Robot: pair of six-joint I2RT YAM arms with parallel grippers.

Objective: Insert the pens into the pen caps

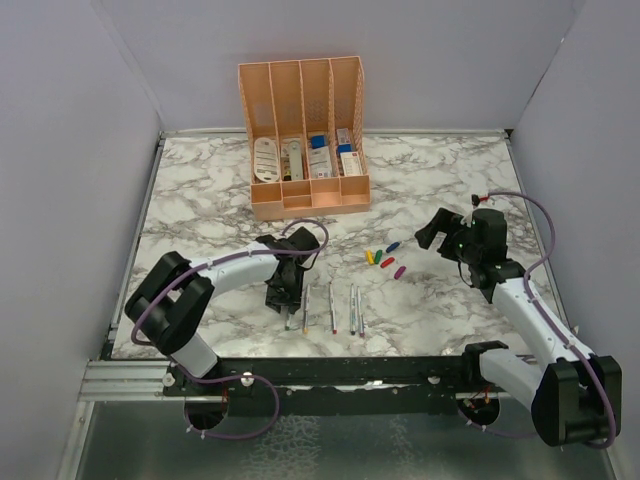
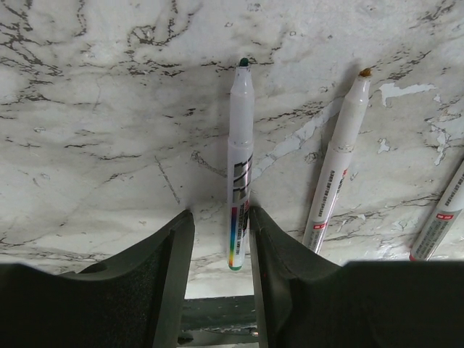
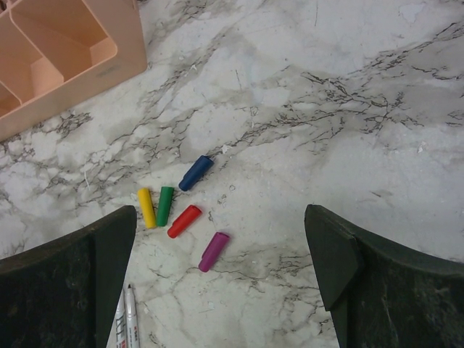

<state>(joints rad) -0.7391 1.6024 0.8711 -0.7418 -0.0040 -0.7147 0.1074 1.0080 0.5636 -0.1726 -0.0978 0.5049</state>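
Left gripper (image 2: 221, 212) sits low over the green-tipped pen (image 2: 240, 167), which lies flat on the marble table (image 2: 109, 109) between the jaws. The jaws are partly parted and nothing is clamped. One finger (image 2: 279, 268) appears to touch the barrel, and a gap is seen between the other finger (image 2: 170, 268) and the barrel. The pen tip points ahead, past the fingertips. An orange-tipped pen (image 2: 337, 159) is seen just right of the gripper, apart from it. A third pen (image 2: 442, 217) lies further right, cut by the frame edge.

Right gripper (image 3: 219, 212) is spread wide and nothing is held. The pen caps (image 1: 386, 260) are grouped just ahead of it, left of centre:
- yellow cap (image 3: 146, 207) and green cap (image 3: 165, 206), side by side
- red cap (image 3: 184, 221), just right of the green
- magenta cap (image 3: 214, 251), nearest, between the fingertips
- blue cap (image 3: 196, 172), farthest ahead

The peach organizer (image 3: 65, 51) is seen well ahead, to the left.
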